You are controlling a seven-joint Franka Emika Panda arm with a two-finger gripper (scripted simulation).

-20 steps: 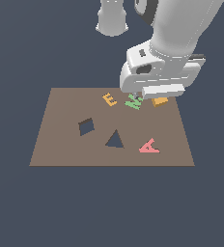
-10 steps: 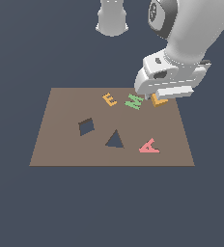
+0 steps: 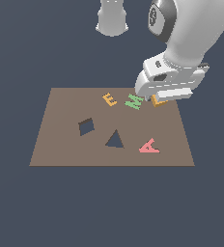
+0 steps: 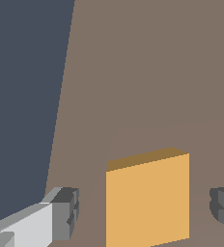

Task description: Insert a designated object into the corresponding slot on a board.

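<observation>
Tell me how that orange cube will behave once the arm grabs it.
The orange cube looks rigid with flat faces, so it probably won't roll or flex. Its smooth sides may slip slightly. The open end effector straddles it squarely, so tipping seems unlikely.

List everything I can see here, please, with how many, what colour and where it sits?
board: one, brown, flat on the dark ground.
square hole: one, dark, turned like a diamond, toward the exterior view's left of the board.
triangular hole: one, dark, beside the square hole.
letter E: one, orange, near the board's far edge.
green letter: one, next to the E.
letter A: one, pink, near the front edge.
cube: one, orange, on the board between the fingers, not touched.
gripper: one, white with dark fingertips, open around the cube.
arm: one, white, above the board's far corner.
</observation>
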